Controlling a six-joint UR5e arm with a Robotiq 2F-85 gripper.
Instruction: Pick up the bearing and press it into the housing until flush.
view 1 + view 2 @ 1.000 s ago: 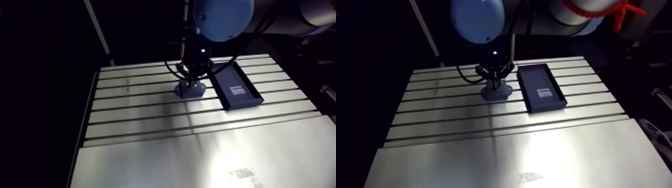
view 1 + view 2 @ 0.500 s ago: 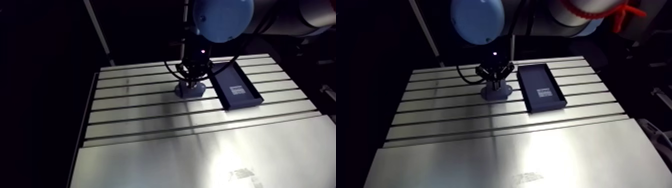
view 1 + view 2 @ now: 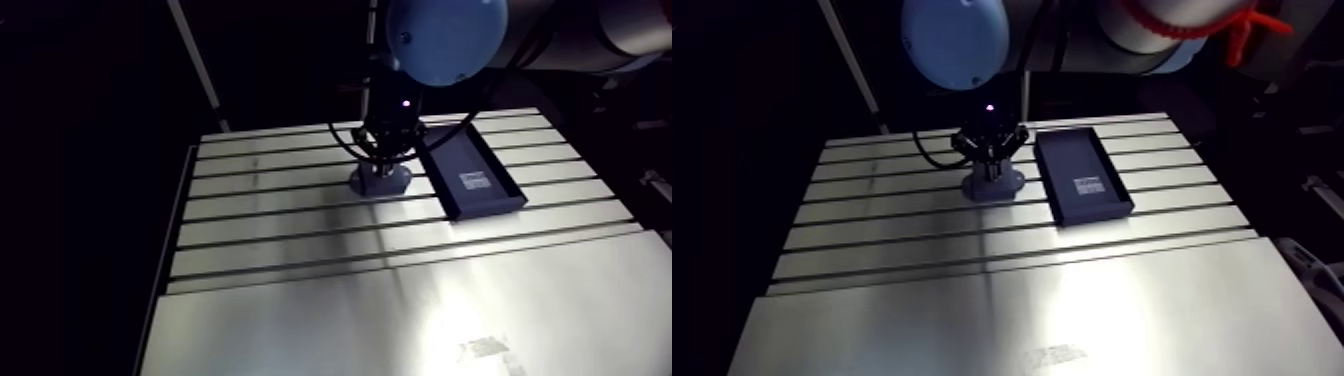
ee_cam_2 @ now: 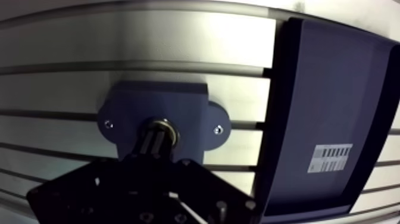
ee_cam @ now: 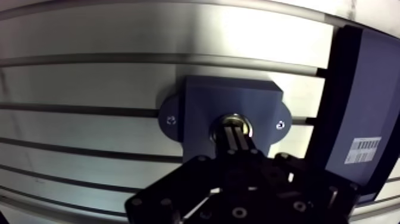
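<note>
My gripper (image 5: 234, 127) closed, tips on silvery ring bearing (image 5: 236, 116) | bearing mostly hidden inside blue-grey block housing (image 5: 202, 101) | dark rectangular tray (image 4: 333, 89) beside it, cut off

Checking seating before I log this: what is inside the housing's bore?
A metallic bearing ring sits in the bore of the housing. The shut gripper covers its middle, so whether it is flush cannot be seen.

the arm (image 3: 570, 35) comes in from the upper right of the arm view, its light-blue joint cap (image 3: 447, 35) at top centre. below the cap the wrist (image 3: 392, 125) hangs straight down, a small light glowing on it. in the wrist view the claw (image 5: 236, 136) points downward, its two fingers (image 5: 230, 137) closed tight, side by side.
</note>
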